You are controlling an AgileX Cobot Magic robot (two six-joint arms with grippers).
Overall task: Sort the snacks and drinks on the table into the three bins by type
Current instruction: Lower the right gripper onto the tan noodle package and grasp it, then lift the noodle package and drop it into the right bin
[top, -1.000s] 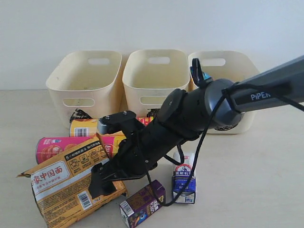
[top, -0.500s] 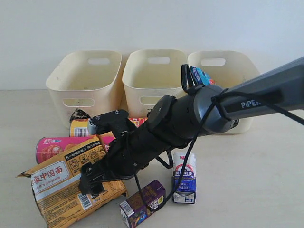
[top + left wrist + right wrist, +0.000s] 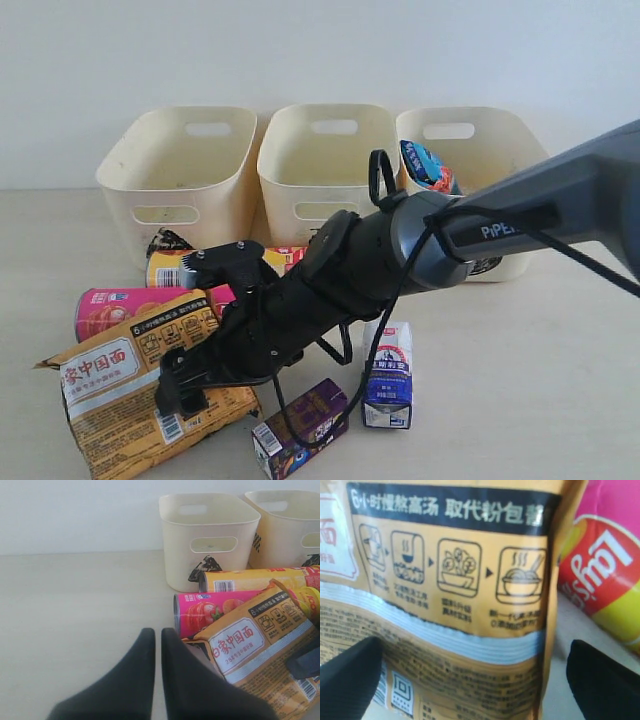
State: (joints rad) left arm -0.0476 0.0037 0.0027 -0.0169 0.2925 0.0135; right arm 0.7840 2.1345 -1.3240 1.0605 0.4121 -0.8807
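Observation:
The large orange-brown packet [image 3: 115, 385] lies at the front left of the table [image 3: 540, 380]. My right gripper [image 3: 185, 385] is down over it, open. In the right wrist view the packet [image 3: 455, 580] fills the space between the fingertips [image 3: 350, 680], one on each side of it. The pink tube [image 3: 120, 308] and the yellow tube [image 3: 175, 268] lie just behind the packet. The dark purple carton [image 3: 300, 430] lies on its side at the front, and the white and blue carton [image 3: 388, 375] stands beside it. The blue packet [image 3: 428, 165] sticks out of the right bin [image 3: 500, 135]. My left gripper [image 3: 157, 635] is shut and empty, held well above the bare table [image 3: 75, 605].
The left bin [image 3: 175, 165] and the middle bin [image 3: 330, 160] stand in a row with the right one at the back. The right arm [image 3: 400, 245] stretches across the middle, over the tubes and cartons. A wall rises behind the bins.
The right arm has swung left and down, bringing its open gripper from above the packet's near end onto the packet. The left gripper's earlier state is not shown.

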